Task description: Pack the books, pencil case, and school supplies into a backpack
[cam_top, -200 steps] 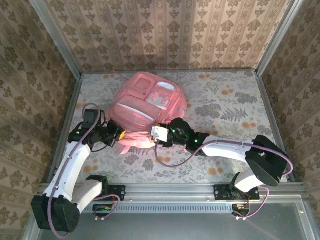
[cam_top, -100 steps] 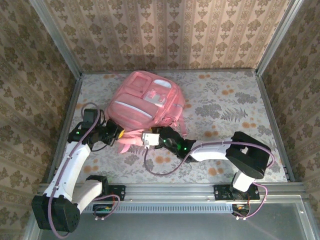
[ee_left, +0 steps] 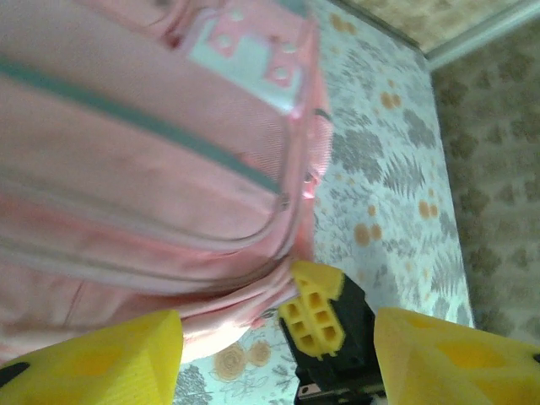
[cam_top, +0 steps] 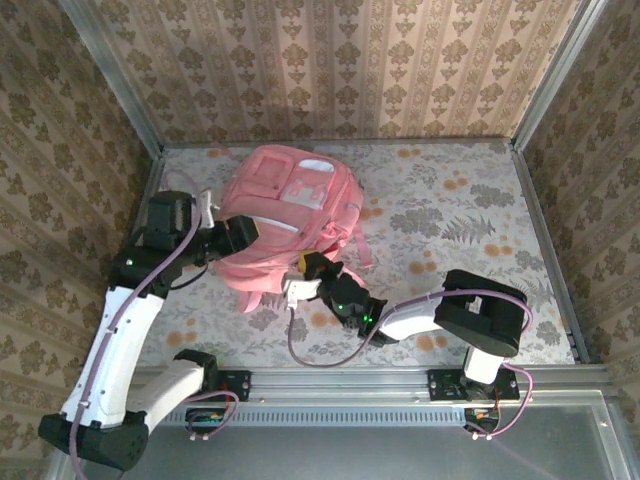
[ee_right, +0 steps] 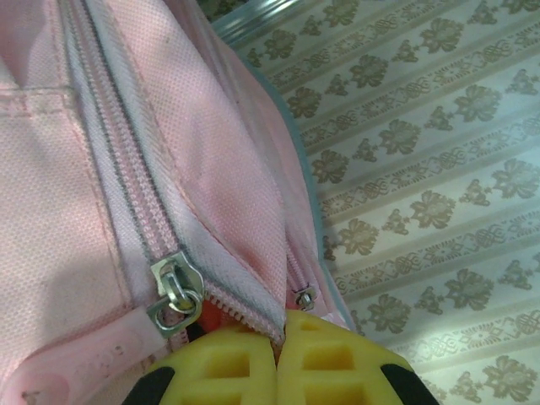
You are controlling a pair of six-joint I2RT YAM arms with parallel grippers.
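Observation:
The pink backpack (cam_top: 290, 205) lies on the floral tabletop at centre left, its pockets facing up. At its near edge, my right gripper (cam_top: 303, 266) is shut on the fabric lip beside the main zip (ee_right: 277, 350). A metal zip slider (ee_right: 175, 295) sits just left of the yellow fingers. My left gripper (cam_top: 248, 230) hovers at the backpack's left side. Its yellow fingers (ee_left: 93, 363) stand wide apart and open, with nothing between them. Past them, the pink backpack (ee_left: 143, 152) and the right gripper's tip (ee_left: 314, 314) show. The books, pencil case and school supplies are out of view.
Wallpapered walls with metal corner posts close in the table on three sides. A metal rail (cam_top: 340, 378) runs along the near edge. Open floral cloth (cam_top: 460, 215) stretches to the right of the backpack. A pink strap (cam_top: 357, 250) trails off its right near corner.
My left gripper let go, opened, and rose toward the backpack's left side. My right gripper shut on the zip edge and moved left and nearer. The backpack shifted slightly left.

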